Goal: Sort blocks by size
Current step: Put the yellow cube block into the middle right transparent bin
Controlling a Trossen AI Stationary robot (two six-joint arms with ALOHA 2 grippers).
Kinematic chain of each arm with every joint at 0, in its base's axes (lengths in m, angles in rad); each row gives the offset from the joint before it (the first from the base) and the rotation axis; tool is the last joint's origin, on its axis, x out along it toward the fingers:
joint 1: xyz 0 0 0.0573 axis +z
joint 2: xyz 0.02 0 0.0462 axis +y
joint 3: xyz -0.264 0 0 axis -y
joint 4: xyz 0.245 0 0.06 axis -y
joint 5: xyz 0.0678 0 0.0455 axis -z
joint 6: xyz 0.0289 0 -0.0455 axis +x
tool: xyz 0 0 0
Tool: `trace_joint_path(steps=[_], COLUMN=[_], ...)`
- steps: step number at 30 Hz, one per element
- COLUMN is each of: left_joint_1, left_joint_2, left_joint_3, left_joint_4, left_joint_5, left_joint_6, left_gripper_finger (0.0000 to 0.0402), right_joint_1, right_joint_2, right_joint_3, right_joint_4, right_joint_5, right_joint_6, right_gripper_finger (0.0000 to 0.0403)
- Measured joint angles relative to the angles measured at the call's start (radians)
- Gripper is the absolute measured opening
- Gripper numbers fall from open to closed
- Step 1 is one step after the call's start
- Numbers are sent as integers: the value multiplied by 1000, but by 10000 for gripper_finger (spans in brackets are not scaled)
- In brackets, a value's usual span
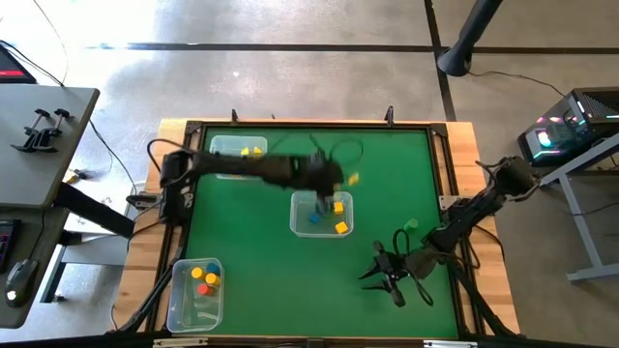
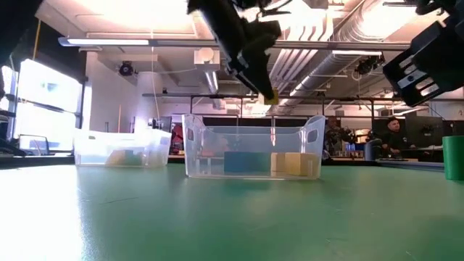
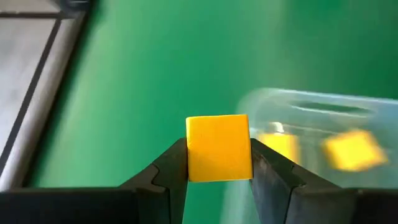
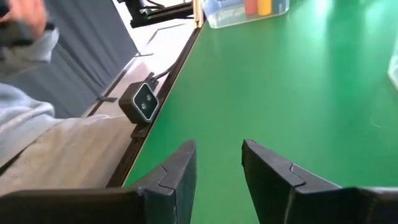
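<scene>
My left gripper (image 1: 348, 179) is shut on a yellow block (image 3: 217, 148) and hangs in the air just beyond the far right corner of the middle clear bin (image 1: 322, 215); it also shows in the low view (image 2: 268, 96). That bin holds a blue block (image 1: 314, 218) and two yellow blocks (image 1: 341, 227). A green cylinder (image 1: 411, 224) stands on the mat to its right. My right gripper (image 1: 372, 269) is open and empty over the near right part of the mat, its fingers (image 4: 180, 168) pointing toward the table's left edge. My left gripper pinches the yellow block by two opposite side faces (image 3: 189, 149) between its two fingers. The block is lifted clear, well above the mat and higher than the bin's rim (image 2: 254, 119). It sits square between the fingers.
A clear bin (image 1: 239, 150) with yellow blocks stands at the far left. Another clear bin (image 1: 193, 290) with red, orange and yellow blocks stands at the near left corner. The low camera (image 4: 143, 102) sits at the table's near edge. A person's sleeve (image 4: 25, 118) shows beyond it.
</scene>
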Motion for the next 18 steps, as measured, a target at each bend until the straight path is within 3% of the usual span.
trace_joint_path(steps=[7,10,15,18], left_joint_1=[-252,-327,-359,-336], left_joint_2=[-29,-29,-29,-28], left_joint_3=[-232,-301,-375,-406], left_joint_4=[310,432,540,593], left_joint_5=[-56,-125,-240,-248], left_joint_6=[-175,-252,-382,-439], left_gripper_finger=[124,124,124,124], right_joint_1=[66,74,66,57], right_joint_2=[0,0,0,0], right_joint_3=[0,0,0,0], right_joint_4=[1,2,14,33], right_joint_5=[138,162,167,167], right_joint_6=[-9,-9,-36,-53], right_gripper_finger=[126,126,126,126])
